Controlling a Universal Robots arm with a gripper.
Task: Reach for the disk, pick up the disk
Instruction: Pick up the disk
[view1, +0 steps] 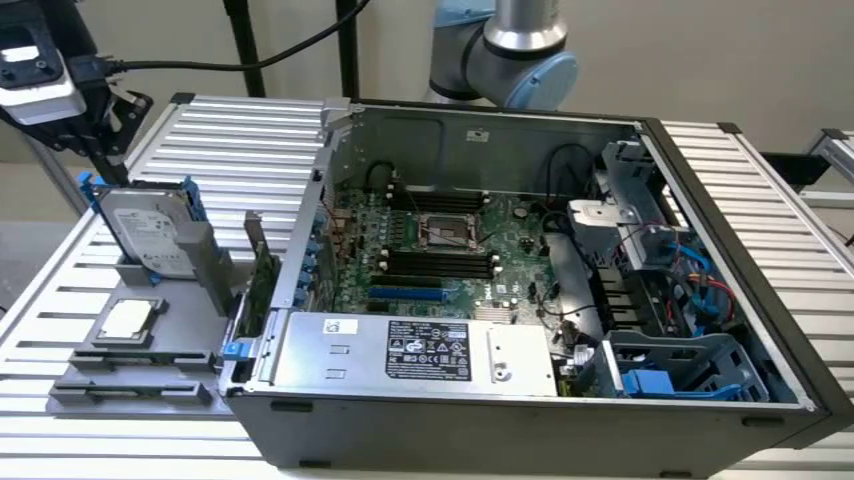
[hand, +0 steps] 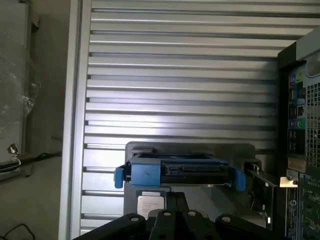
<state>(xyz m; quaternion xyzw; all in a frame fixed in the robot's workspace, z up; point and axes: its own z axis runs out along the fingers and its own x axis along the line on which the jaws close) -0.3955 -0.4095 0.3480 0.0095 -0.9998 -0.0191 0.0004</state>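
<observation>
**Closed gripper poised at the disk's top edge**

In the upper left of the exterior view, the black gripper (view1: 110, 165) is clenched with nothing between its fingers. Its tip sits just above the upper corner of the flat silver-grey metal disk (view1: 150, 235), which has a white label and bright blue plastic rails. Whether they touch I cannot tell. The disk stands tilted on edge in a grey plastic holder (view1: 200, 265) on the slatted metal table (view1: 254, 140), left of the open computer case (view1: 534, 425). A small square silver chip (view1: 127, 320) lies lower in the frame, below the disk.
</observation>
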